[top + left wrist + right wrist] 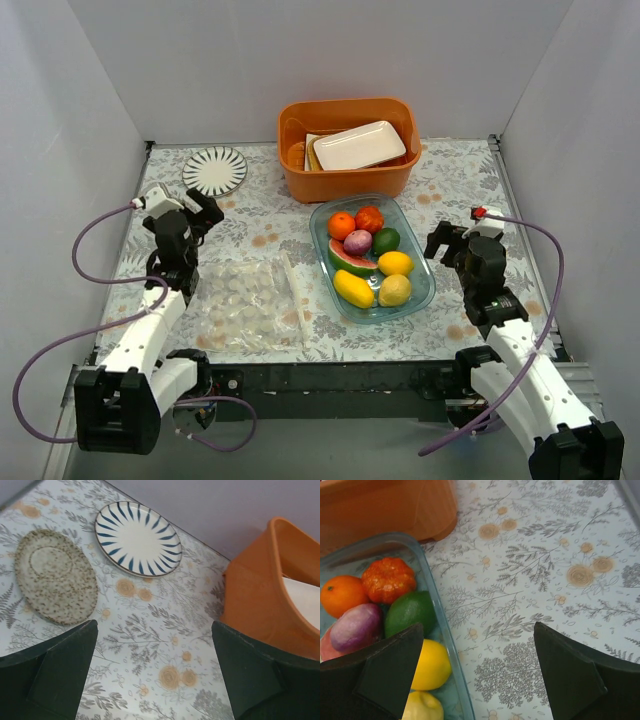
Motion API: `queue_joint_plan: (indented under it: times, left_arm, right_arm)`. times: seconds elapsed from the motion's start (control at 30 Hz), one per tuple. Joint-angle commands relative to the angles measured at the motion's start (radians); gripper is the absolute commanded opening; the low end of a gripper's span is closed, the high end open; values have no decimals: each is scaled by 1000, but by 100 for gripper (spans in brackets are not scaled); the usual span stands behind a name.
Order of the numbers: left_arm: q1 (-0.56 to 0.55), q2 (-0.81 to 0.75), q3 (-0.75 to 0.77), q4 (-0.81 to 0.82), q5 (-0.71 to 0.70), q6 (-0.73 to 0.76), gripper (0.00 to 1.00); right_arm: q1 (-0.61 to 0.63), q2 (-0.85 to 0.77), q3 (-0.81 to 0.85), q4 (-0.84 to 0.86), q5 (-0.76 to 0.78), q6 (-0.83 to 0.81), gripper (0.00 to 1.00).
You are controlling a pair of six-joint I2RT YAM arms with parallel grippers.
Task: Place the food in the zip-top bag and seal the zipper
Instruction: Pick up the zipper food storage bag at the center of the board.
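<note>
The clear zip-top bag (243,302) lies flat on the table at the front left, its whitish zipper (295,293) along its right edge. The food sits in a clear blue-tinted tray (427,286): orange (341,226), tomato (369,219), purple onion (357,241), green fruit (386,239), watermelon slice (350,261), mango (352,288) and two lemons (395,263). My left gripper (205,211) is open and empty, behind the bag. My right gripper (440,243) is open and empty, just right of the tray; its wrist view (477,670) shows the tray rim (440,615) and green fruit (410,611).
An orange bin (347,165) holding a white tray (360,145) stands at the back centre. A striped plate (214,170) lies at the back left. The left wrist view shows a speckled plate (55,582) beside the striped plate (137,538). White walls enclose the table.
</note>
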Motion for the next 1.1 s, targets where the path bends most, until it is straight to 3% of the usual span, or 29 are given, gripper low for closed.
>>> queue_joint_plan:
  times: [0.0, 0.03, 0.13, 0.2, 0.4, 0.67, 0.87, 1.07]
  left_arm:
    - [0, -103, 83, -187, 181, -99, 98]
    - [0, -112, 92, -207, 229, -137, 98]
    - [1, -110, 195, -494, 139, -384, 98]
    - [1, -91, 256, -546, 229, -283, 98]
    - [1, -114, 344, -621, 320, -254, 98]
    - [-11, -59, 372, -745, 691, -161, 98]
    - [-132, -80, 424, -1016, 507, -90, 98]
    - [-265, -146, 326, -1081, 448, -168, 98]
  right_arm:
    - [3, -43, 76, -152, -150, 94, 98]
    - [3, -49, 95, -163, -167, 103, 98]
    - [3, -64, 119, -210, -230, 108, 98]
    - [2, -57, 158, -284, -214, 120, 98]
    - [2, -6, 257, -385, -264, 97, 98]
    - [3, 92, 356, -474, -358, 150, 98]
    - [3, 150, 307, -448, -477, 168, 95]
    - [13, 189, 357, -448, -492, 192, 90]
